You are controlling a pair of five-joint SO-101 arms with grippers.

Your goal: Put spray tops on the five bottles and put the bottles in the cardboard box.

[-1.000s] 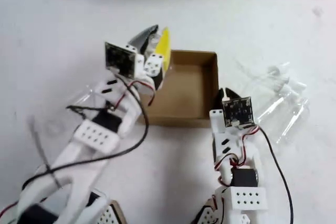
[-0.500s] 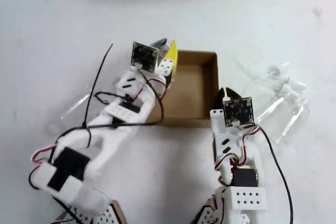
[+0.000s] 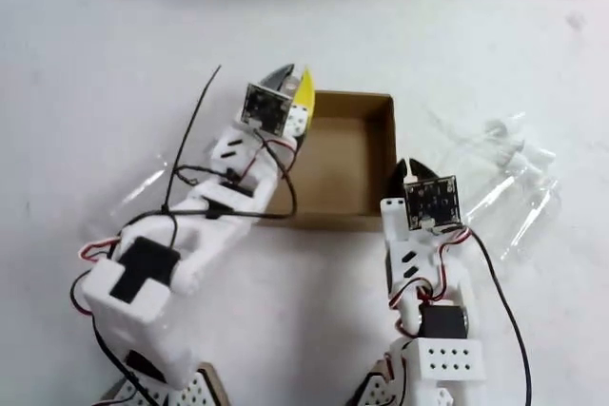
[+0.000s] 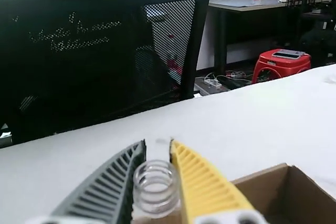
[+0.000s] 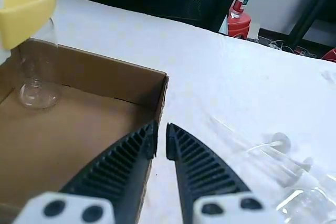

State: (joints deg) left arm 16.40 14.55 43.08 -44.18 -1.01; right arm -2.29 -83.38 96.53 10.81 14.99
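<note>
Left arm stretches diagonally across the counter toward the far left corner of the cardboard box, and the left hand hangs right over the box's edge there. Its gray and yellow fingers are clamped on the threaded neck of a clear bottle, which has no spray top on it. In the right wrist view that bottle stands upright inside the corner of the box. Its base looks like it's touching the box floor, but honestly that's hard to call through clear plastic.

Right arm sits folded back on the near side of the box. The right hand hovers just at the near right corner, with its black fingers pinched almost together on nothing. A bunch of loose bottles lies on the counter right of the box, close beside the right hand.
</note>
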